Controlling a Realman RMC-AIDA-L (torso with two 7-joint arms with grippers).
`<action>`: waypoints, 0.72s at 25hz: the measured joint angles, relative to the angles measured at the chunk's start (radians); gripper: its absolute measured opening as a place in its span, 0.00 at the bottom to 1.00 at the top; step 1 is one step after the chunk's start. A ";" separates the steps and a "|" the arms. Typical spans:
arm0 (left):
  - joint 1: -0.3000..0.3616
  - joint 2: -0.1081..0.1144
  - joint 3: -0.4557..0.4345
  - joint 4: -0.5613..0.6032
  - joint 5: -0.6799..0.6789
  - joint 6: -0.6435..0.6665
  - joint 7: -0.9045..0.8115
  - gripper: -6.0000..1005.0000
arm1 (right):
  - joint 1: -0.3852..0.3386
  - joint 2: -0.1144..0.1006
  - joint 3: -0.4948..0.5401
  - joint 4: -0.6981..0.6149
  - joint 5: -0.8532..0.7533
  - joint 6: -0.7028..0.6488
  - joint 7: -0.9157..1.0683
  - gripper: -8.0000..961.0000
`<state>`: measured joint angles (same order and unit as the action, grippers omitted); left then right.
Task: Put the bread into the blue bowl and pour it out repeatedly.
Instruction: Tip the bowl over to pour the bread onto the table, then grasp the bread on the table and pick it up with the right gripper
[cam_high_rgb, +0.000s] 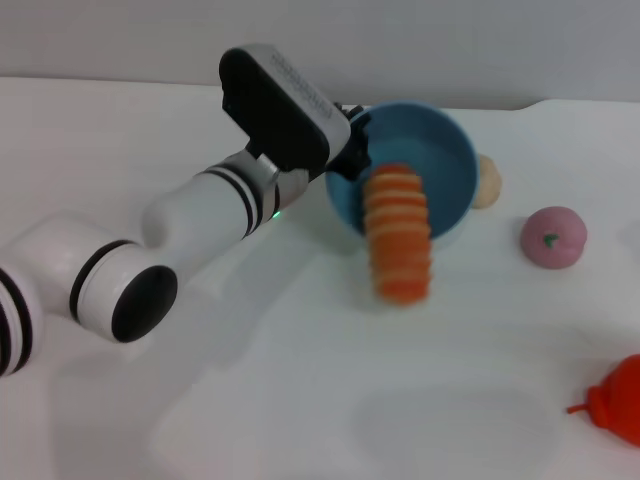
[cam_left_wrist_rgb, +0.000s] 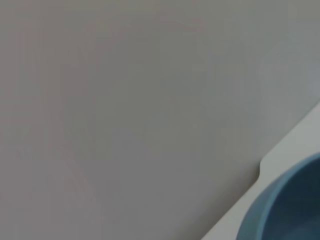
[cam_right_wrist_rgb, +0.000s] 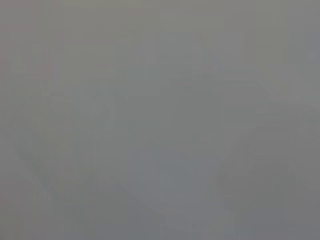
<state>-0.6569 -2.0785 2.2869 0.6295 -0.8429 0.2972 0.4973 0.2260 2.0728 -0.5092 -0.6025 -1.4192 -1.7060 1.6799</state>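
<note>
L hand (cam_high_rgb: 352, 140): clamped on bowl (cam_high_rgb: 445, 165) rim, bowl tipped toward cam
bread (cam_high_rgb: 398, 235): sliding out over front rim, stripes up, mid-fall above worktop (cam_high_rgb: 250, 400)
axis: long, pointing out from the bowl mouth
nearer arm: L; R not seen

The left arm (cam_high_rgb: 200, 215) reaches forward, wrist angled up, its gripper (cam_high_rgb: 352, 150) visible beside the wrist housing.
</note>
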 joint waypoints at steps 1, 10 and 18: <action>0.010 0.000 0.000 0.006 -0.001 0.000 0.018 0.00 | 0.005 0.000 -0.001 0.013 0.000 -0.005 -0.001 0.51; 0.173 0.014 -0.050 0.165 0.030 0.026 0.149 0.00 | 0.036 0.004 -0.028 0.031 -0.006 -0.032 -0.087 0.51; 0.233 0.010 -0.074 0.223 0.026 0.025 0.237 0.00 | 0.047 0.004 -0.068 0.025 -0.012 -0.028 -0.121 0.51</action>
<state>-0.4237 -2.0688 2.2134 0.8527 -0.8167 0.3225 0.7341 0.2731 2.0765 -0.5773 -0.5771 -1.4310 -1.7341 1.5594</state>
